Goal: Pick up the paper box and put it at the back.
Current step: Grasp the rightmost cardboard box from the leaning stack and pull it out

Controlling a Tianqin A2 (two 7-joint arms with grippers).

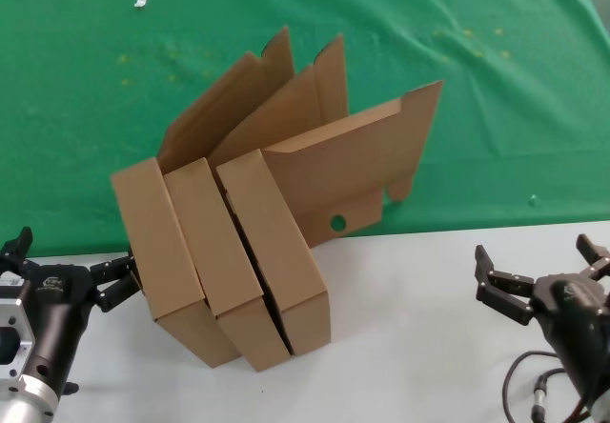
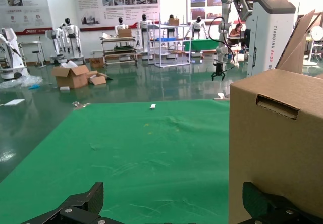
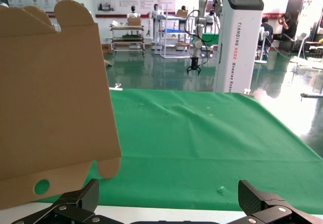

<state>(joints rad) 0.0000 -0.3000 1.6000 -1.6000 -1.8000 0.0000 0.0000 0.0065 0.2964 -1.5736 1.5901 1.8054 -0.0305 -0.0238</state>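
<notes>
The shallow brown corrugated cardboard box with the tall hinged lid and small round hole [image 1: 286, 251] is the rightmost of three near-identical mailers leaning against one another, straddling the line where the bare white counter strip [image 1: 410, 309] meets the wide green cloth behind it [image 1: 496, 109]. Its long axis runs from the near edge of the counter away and slightly leftward, with the lid [image 1: 357, 171] rising and raking off toward the robot's right, the hole low on that panel. From the right end effector [image 1: 538, 275] the box lies to the left and a little forward — an open stretch of white counter sits between them — while the left end effector [image 1: 62, 280] is just beside the outermost of the other two boxes [image 1: 157, 251], which stand between it and the target (so the right arm looks the better placed, in my judgement). Both end effectors have their fingers spread wide and hold nothing. In the right wrist view the lid panel [image 3: 50, 98] shows matte, fluted-edge cardboard with a rounded flap ear [image 3: 107, 167] hanging at its lower corner; stiff but light, likely to flex if pinched by the lid alone. The cloth is a slightly rumpled felt-like weave with faint yellowish specks — soft footing for setting the box down farther back.
</notes>
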